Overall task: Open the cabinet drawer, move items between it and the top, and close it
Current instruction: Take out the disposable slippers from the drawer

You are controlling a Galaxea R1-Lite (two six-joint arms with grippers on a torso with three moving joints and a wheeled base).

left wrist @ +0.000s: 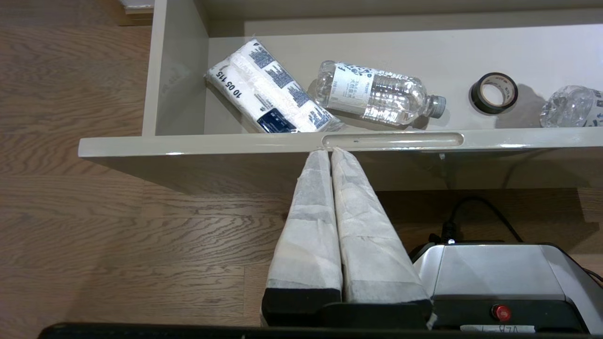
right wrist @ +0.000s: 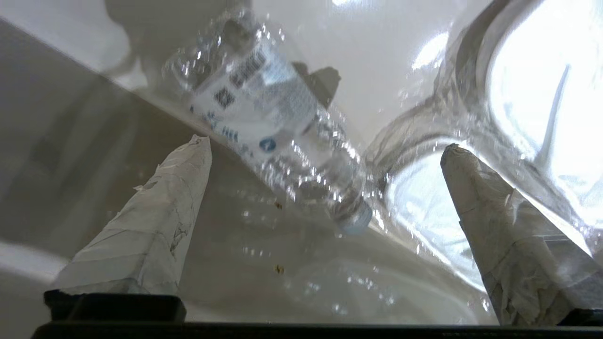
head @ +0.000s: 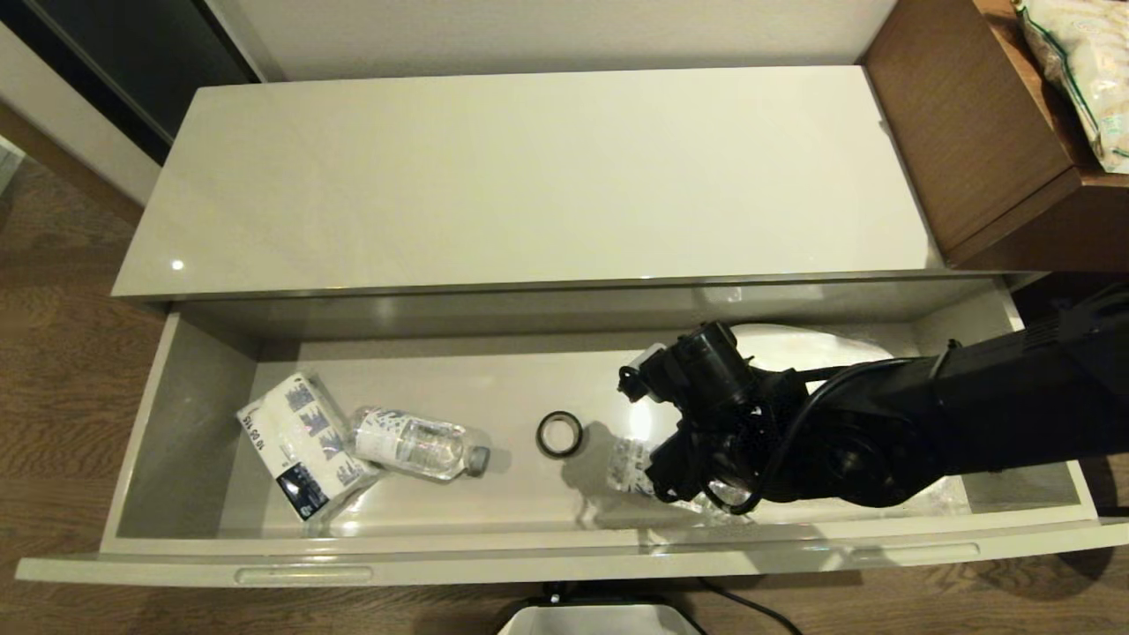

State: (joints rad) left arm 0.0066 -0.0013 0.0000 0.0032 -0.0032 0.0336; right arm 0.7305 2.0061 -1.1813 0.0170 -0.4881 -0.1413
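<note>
The cabinet drawer stands pulled wide open below the bare cream top. My right arm reaches down into the drawer's right half. There my right gripper is open, its fingertips spread to either side of a clear water bottle lying against the drawer's front wall. The bagged white slippers lie just behind the arm on the drawer's floor, and their crinkly plastic shows beside one finger. My left gripper is shut and empty, outside the drawer, with its tips just under the front panel's left slot.
In the drawer's left half lie a blue-printed tissue pack, another water bottle and a black tape roll. A brown wooden desk holding a plastic bag adjoins the cabinet's right end. My base sits below the drawer front.
</note>
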